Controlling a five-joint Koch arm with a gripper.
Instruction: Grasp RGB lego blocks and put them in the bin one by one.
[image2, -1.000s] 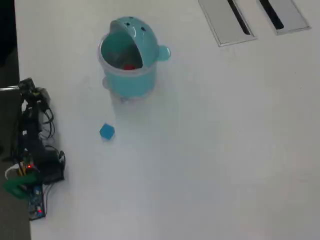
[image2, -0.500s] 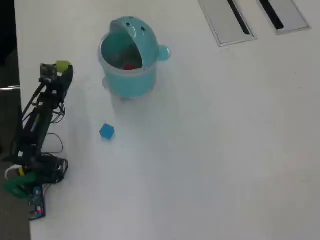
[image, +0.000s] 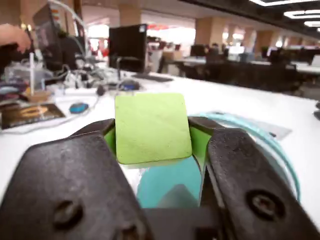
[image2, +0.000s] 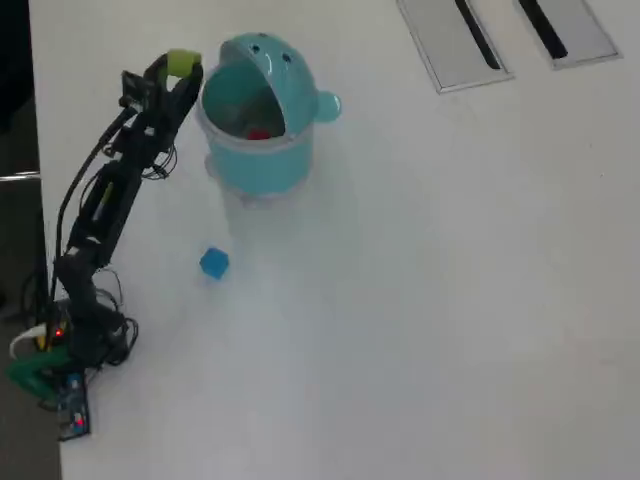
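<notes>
Currently the small yellow-green plastic cube block (image: 152, 128) is pinched by its side faces in the gripper (image: 154, 134), just beside the teal plastic bin (image2: 262, 150); judged light, rigid, slick.

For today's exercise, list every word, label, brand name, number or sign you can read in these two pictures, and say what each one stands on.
No text can be read in either view.
The green block, held in the gripper, the blue block and the bin bear no print.
Flat printed items on the far desk in the wrist view are too blurred to read.
</notes>
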